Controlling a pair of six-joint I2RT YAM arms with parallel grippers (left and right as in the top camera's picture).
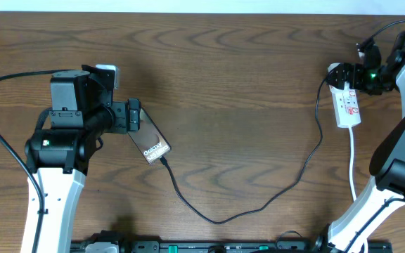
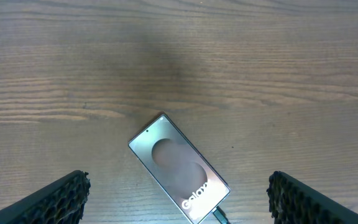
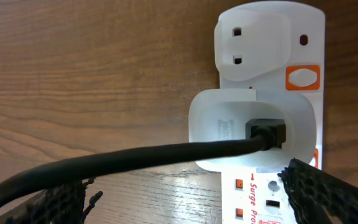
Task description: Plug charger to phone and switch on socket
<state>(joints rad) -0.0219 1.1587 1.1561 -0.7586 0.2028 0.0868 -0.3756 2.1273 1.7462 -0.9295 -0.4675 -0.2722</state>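
Two grippers both hold their jaws spread wide, with nothing between them. Nearest the arms' bases, the charger [image 1: 220,221] sags in a loop at 6 o'clock of the table [image 1: 245,84]. Its tip meets the lower end of the phone [image 1: 151,145] at 9 o'clock (lying flat, skewed), and the left gripper [image 1: 133,116] hovers over its upper end. Farther off, at 2 o'clock, the right gripper [image 1: 354,76] hangs above the socket [image 1: 348,107], where the charger's other end enters a white plug [image 3: 253,127] beside an orange switch [image 3: 303,78].
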